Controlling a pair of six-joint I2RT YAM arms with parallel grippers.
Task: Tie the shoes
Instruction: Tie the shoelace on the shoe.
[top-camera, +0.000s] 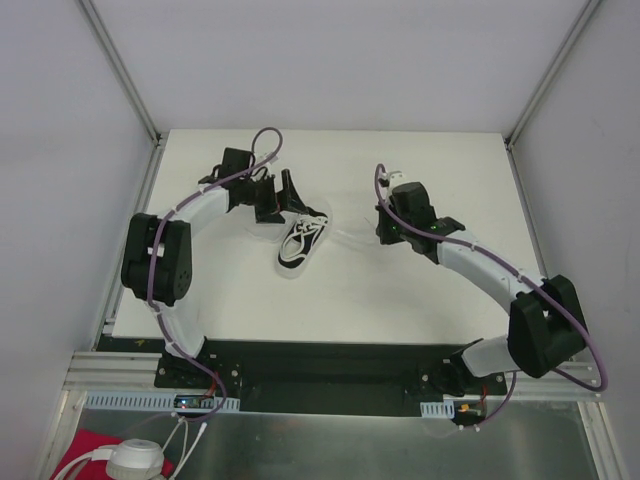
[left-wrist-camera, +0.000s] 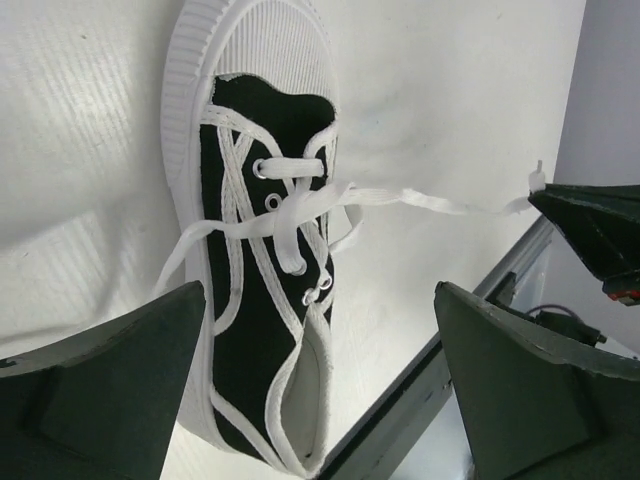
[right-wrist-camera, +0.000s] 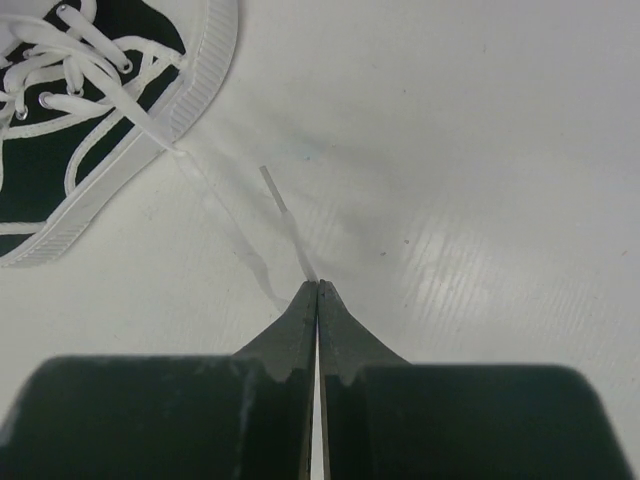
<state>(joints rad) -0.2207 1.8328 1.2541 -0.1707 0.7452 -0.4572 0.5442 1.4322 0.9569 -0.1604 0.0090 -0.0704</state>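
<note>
A robotics lab test cell: a white desk (top-camera: 400, 300) boxed in by plain white panels (top-camera: 60, 150) on aluminium framing (top-camera: 120, 68), with a cabled left arm (top-camera: 205, 212) and right arm (top-camera: 480, 265) bolted to a black base plate (top-camera: 320, 375).

I have the shoe (top-camera: 303, 243) lying on the bench (top-camera: 400, 300). Left pincer (top-camera: 280, 203) sits just behind-left of the shoe. Right pincer (top-camera: 384, 234) lies to its right, with a lace (right-wrist-camera: 290, 215) running between them.
</note>
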